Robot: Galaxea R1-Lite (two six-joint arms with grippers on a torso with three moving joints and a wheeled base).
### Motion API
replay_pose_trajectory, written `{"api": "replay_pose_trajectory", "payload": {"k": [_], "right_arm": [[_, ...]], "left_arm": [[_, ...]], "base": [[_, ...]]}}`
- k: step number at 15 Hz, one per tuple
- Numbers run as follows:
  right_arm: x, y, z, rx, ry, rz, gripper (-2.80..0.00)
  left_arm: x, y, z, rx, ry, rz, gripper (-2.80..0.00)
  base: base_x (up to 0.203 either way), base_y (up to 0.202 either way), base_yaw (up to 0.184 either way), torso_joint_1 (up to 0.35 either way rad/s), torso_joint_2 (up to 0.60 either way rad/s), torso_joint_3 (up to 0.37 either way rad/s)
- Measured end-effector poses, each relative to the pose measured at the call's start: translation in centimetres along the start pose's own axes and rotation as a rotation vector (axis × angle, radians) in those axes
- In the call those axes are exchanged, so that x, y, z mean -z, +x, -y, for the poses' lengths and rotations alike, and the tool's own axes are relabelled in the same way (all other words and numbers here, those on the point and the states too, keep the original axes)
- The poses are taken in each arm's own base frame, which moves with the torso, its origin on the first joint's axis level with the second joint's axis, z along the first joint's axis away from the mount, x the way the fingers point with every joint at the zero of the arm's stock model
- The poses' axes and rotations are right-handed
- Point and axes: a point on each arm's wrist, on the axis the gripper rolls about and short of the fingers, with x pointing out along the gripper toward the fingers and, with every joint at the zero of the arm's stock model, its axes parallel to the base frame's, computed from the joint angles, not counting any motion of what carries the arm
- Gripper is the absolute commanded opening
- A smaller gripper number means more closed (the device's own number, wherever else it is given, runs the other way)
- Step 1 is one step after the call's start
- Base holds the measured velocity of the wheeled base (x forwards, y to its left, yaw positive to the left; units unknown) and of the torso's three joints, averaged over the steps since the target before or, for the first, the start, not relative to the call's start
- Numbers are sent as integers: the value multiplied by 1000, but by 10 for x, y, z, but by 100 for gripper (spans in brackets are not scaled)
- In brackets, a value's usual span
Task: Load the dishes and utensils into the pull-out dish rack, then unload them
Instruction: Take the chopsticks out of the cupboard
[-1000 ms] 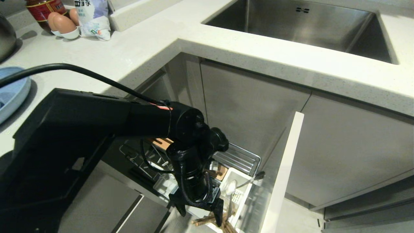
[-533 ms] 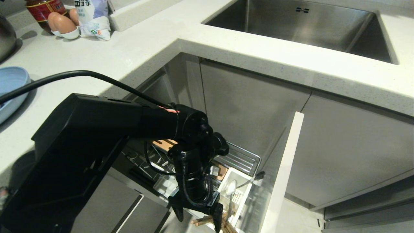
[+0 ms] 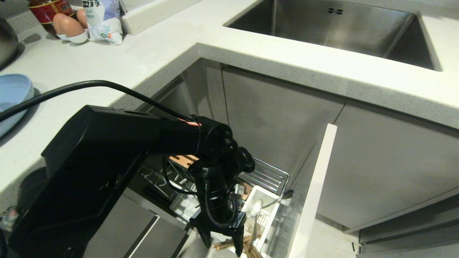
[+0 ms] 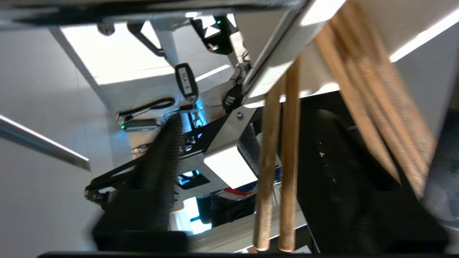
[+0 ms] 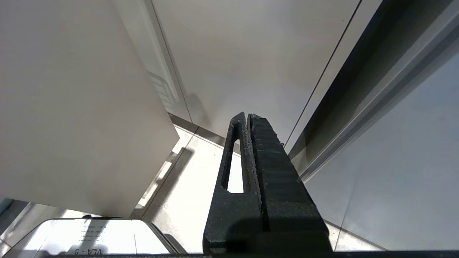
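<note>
Head view: caddy [image 3: 266,208] holds spoon [image 3: 256,207], chopsticks [image 3: 229,243]; left tool [image 3: 221,244] spread around chopsticks.

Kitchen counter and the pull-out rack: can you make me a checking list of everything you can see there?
Surface: white counter, wrapping round the corner.
Job's things: pull-out dish rack is pulled out; spoon stands in its white caddy; chopsticks stick out at the rack's near end; pale blue dishes sit at the counter's left edge.
Clutter: eggs, bottle, packet, steel pot.
Grippers: left gripper open, fingers either side of the chopsticks; right gripper shut, parked low by the cabinets.
Cables: black cable arcs over the left arm.
Surroundings: steel sink, grey cabinet fronts.
</note>
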Motion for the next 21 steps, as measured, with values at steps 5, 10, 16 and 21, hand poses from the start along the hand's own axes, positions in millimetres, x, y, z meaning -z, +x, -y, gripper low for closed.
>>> {"api": "replay_pose_trajectory", "payload": {"k": [5,10,16,21], "right_arm": [[0,0,0,-1,0,0,-280],[0,0,0,-1,0,0,-280],[0,0,0,-1,0,0,-280],[0,0,0,0,0,0,-280]], "left_arm": [[0,-4,5,59,5,5,-280],[0,-7,8,87,11,11,-280],[9,-15,7,72,8,-7,-280],[24,-32,5,72,11,4,-280]], "base": [[0,0,0,0,0,0],[0,0,0,0,0,0],[0,0,0,0,0,0],[0,0,0,0,0,0]]}}
